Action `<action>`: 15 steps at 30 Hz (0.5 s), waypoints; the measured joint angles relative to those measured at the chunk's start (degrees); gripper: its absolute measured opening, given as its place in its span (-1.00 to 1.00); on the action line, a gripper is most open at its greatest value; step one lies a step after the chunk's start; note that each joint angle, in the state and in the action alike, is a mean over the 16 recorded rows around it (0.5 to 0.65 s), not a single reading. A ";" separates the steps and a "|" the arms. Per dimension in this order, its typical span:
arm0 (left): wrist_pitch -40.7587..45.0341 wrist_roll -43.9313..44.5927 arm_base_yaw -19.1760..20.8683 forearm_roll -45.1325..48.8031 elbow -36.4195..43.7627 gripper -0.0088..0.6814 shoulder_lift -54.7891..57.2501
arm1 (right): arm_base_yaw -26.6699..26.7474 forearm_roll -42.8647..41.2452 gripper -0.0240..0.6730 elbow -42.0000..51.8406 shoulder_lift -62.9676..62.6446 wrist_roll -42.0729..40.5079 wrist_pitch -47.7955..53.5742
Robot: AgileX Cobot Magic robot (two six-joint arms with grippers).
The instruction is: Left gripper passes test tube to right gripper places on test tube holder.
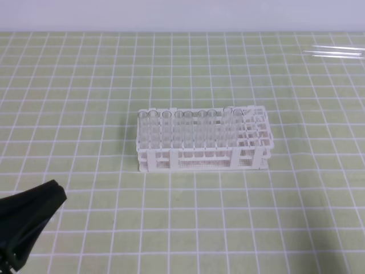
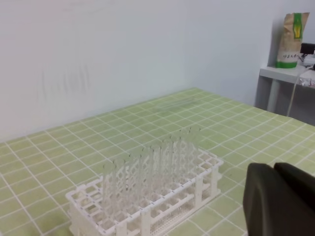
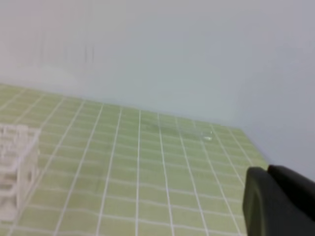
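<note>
1. The left pincer (image 1: 54, 191) sits at the lower left corner of the high view, an all-black wedge low over the table (image 1: 85, 85); its fingers are pressed together with nothing between them.
2. In the left wrist view that same left pincer (image 2: 275, 169) shows only as a dark block at the lower right edge, with the rack ahead of it and to its left.
3. The test tube holder (image 1: 251, 160), a white lattice rack, stands near the middle of the green gridded table, well apart from the left pincer, up and to its right.
4. A row of clear tubes (image 1: 188, 128) stands upright in the rack, filling its left and middle holes; the rightmost holes look bare.
5. The test tube (image 1: 336, 53) that lies loose is at the far right of the table, near the back edge, flat on its side, as faint pale streaks; how many tubes lie there I cannot tell.
6. That loose glass is well apart from both the rack and the left pincer, across the whole table from the latter.
7. The right pincer (image 3: 268, 172) shows only as a dark sliver at the bottom edge of the high view, toward the right; in its own wrist view it is a black block at the lower right, its fingers together and gripping nothing.
8. In that view a faint glint of glass (image 3: 205, 136) lies on the table far ahead of the right pincer, and the edge of the rack shows at the left.
</note>
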 joint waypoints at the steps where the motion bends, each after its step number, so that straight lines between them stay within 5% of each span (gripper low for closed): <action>1: 0.00 0.00 0.00 0.00 0.00 -0.98 0.00 | -0.32 0.45 -0.97 1.00 -0.82 0.01 0.14; 15: 0.37 0.03 0.01 0.56 -0.02 -0.98 0.09 | -0.92 1.00 -0.97 3.78 -6.66 6.65 12.64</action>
